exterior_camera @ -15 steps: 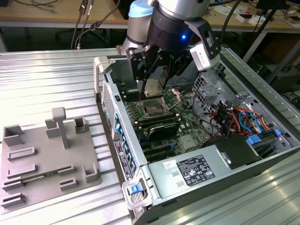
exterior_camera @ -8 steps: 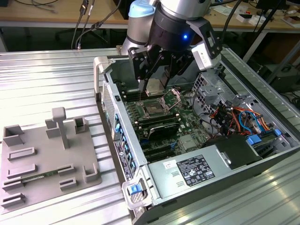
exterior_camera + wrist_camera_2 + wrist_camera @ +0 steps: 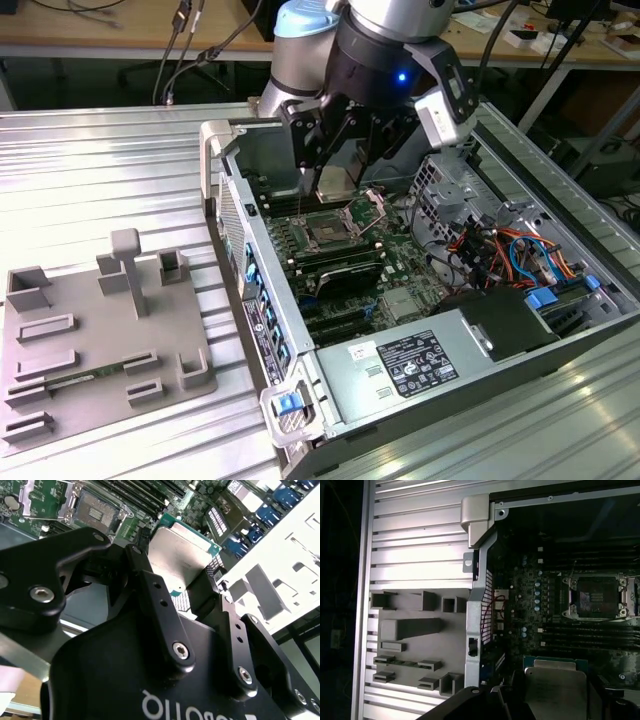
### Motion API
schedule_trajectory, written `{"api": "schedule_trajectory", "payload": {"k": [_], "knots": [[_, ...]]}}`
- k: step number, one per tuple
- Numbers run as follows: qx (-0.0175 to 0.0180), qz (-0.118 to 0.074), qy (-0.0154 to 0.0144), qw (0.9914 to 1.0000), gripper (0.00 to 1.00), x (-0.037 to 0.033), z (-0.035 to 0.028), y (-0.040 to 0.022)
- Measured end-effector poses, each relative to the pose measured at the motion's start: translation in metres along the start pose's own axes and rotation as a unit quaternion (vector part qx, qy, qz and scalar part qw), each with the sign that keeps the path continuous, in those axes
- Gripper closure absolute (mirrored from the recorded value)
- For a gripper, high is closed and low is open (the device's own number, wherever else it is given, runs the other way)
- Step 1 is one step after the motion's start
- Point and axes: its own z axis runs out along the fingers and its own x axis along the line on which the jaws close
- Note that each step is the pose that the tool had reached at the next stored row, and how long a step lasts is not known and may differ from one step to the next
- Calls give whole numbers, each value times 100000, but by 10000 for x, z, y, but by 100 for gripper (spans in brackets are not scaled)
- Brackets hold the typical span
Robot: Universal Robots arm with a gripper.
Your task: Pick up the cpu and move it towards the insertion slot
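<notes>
Clamped in the tool, fingers pinching its edges, hangs the cpu, face level, raised over the motherboard just beside the open insertion slot, toward the exterior view's left and slightly nearer.

I see the flat square silvery cpu held above the open computer case, near the square metal-framed insertion slot; the grey plastic fixture plate lies outside, toward the exterior view's left.

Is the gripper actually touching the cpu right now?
Touching. In the second wrist view the gripper has a black finger pressed against each opposite edge of the cpu, holding it in the air above the motherboard.
</notes>
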Motion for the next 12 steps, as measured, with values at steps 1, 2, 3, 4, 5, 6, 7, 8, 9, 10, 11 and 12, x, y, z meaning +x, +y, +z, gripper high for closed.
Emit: {"api": "schedule_trajectory", "payload": {"k": [1, 2, 3, 4, 5, 6, 7, 8, 9, 10, 11, 12], "knots": [[1, -2, 1, 100000, 45, -13, 1, 3], [-5, -3, -2, 100000, 45, -32, 2, 9], [-12, -1, -3, 100000, 45, -46, 4, 14], [-14, -2, -2, 100000, 45, -53, 5, 16], [-13, -2, 0, 100000, 45, -61, 5, 19], [-16, 0, -1, 100000, 45, -69, 7, 22], [-15, 1, -1, 100000, 45, -75, 7, 24], [-17, 5, -3, 100000, 45, -84, 9, 31], [-20, 12, -2, 100000, 45, -89, 10, 36], [-20, 1, -3, 100000, 45, -96, 12, 42], [-18, 0, -1, 100000, 45, -101, 13, 46], [-22, 8, -4, 100000, 45, -102, 15, 54]]}}
